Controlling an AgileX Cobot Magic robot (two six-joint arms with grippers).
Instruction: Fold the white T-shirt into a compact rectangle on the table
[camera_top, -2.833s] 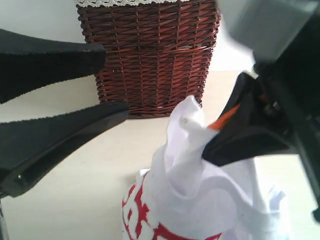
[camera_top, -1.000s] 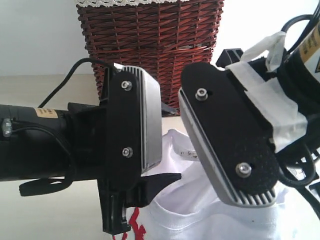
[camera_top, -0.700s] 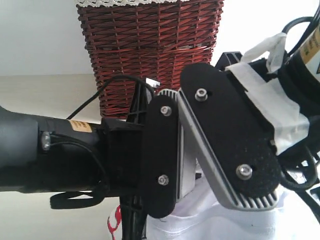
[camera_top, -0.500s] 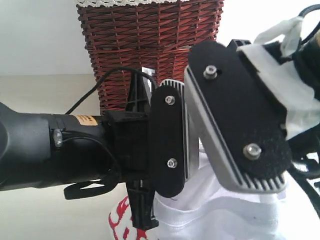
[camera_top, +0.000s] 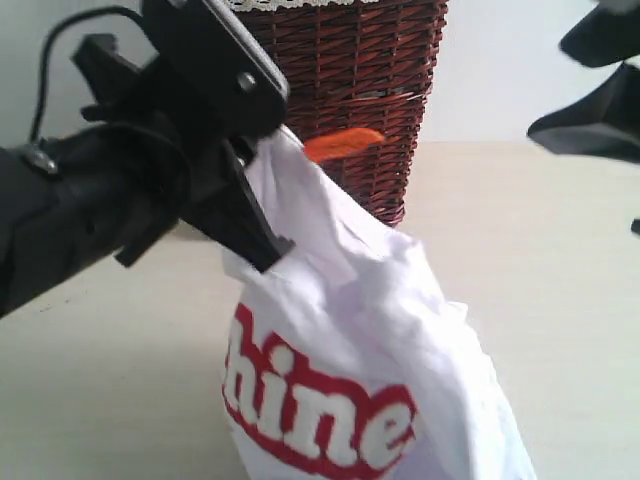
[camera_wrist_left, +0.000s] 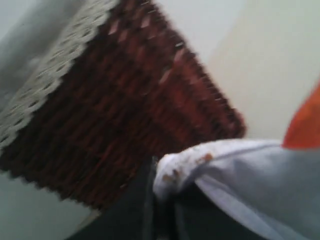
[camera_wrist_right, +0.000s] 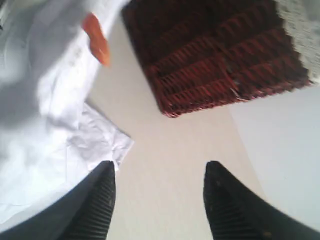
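The white T-shirt (camera_top: 340, 300) hangs bunched above the table (camera_top: 520, 250), its red band with white letters (camera_top: 320, 425) facing out. My left gripper (camera_top: 275, 150) is shut on the shirt's top fold, in front of the basket. The left wrist view shows that fold (camera_wrist_left: 175, 167) pinched between dark jaws. An orange piece (camera_top: 340, 143) sticks out beside the grip. My right gripper (camera_top: 600, 85) hangs open at the upper right, apart from the shirt. In the right wrist view its fingers (camera_wrist_right: 106, 175) stand wide with bare table (camera_wrist_right: 165, 145) between them, and the T-shirt (camera_wrist_right: 50, 100) lies to one side.
A dark red-brown wicker basket (camera_top: 370, 70) with a lace-trimmed liner stands at the back of the table, right behind the held shirt. It also shows in the wrist views as a basket (camera_wrist_left: 115, 110) and basket (camera_wrist_right: 220, 55). Bare table lies right of the shirt.
The right gripper opened, let go of the shirt and drew back to the upper right. The left gripper shut on the shirt's top and now holds it alone.
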